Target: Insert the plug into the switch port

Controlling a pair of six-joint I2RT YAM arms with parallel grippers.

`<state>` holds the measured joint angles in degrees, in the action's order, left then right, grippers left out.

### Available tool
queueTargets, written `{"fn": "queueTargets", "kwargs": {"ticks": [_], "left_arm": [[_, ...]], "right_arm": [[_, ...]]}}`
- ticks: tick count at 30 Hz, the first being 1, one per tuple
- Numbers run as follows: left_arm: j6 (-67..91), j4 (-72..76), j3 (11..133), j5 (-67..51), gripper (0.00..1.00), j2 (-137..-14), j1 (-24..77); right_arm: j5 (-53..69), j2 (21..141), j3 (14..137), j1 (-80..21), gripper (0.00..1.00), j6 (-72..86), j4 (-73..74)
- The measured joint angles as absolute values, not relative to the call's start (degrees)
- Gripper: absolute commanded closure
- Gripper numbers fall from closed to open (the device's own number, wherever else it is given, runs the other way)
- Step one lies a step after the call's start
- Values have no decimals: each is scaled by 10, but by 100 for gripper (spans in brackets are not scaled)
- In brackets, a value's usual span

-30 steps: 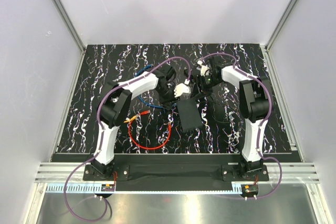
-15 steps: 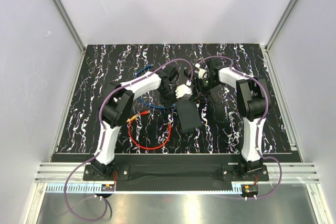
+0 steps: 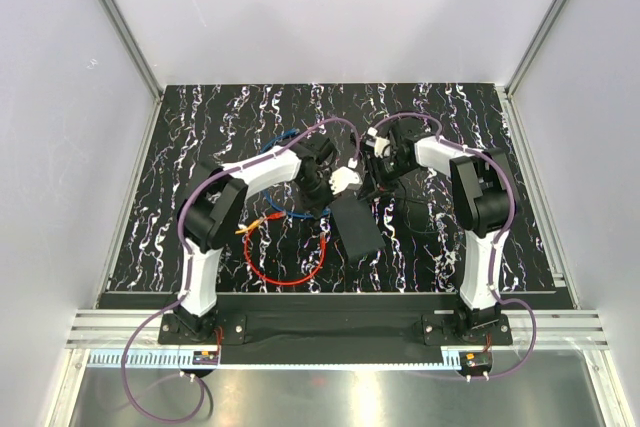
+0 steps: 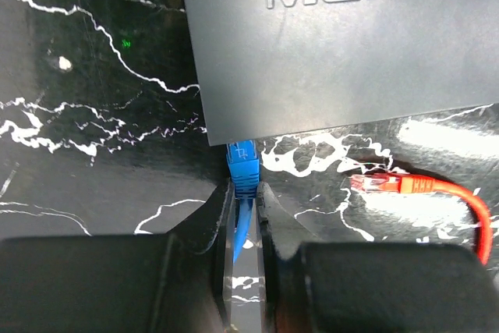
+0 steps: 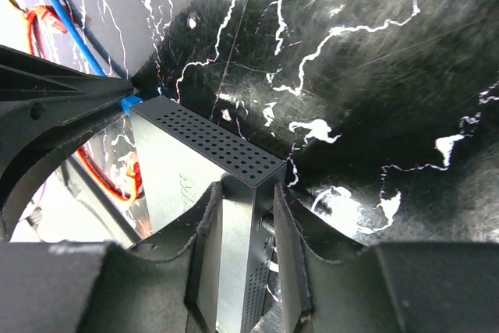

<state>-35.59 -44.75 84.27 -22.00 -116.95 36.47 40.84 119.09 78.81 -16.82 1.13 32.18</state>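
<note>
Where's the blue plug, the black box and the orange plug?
blue plug [image 4: 242, 163]: left wrist view, on its body by the box edge.
black box [image 4: 335, 52]: left wrist view, on its flat top.
orange plug [image 4: 388, 185]: left wrist view, on its body.

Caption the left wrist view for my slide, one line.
Left gripper holds a blue cable plug at the edge of the flat matte black box, an orange plug lying nearby.

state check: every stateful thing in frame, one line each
blue plug: pinched in the left hand, tip at the switch's edge; seated or not, cannot tell.
switch: one end between the right hand's closing fingers.
left hand: shut on the blue plug.
right hand: closing on the switch.
orange plug: lying loose, not plugged in, beside the switch.
</note>
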Motion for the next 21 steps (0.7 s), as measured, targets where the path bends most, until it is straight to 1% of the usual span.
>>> {"fn": "queueTargets", "kwargs": {"ticks": [12, 21], "left_arm": [[-305, -530, 882, -212, 100, -1179, 375], [-277, -526, 883, -211, 100, -1195, 376]], "right_arm": [[356, 1169, 780, -205, 66, 11, 316], [356, 1169, 780, -207, 70, 14, 314]]}}
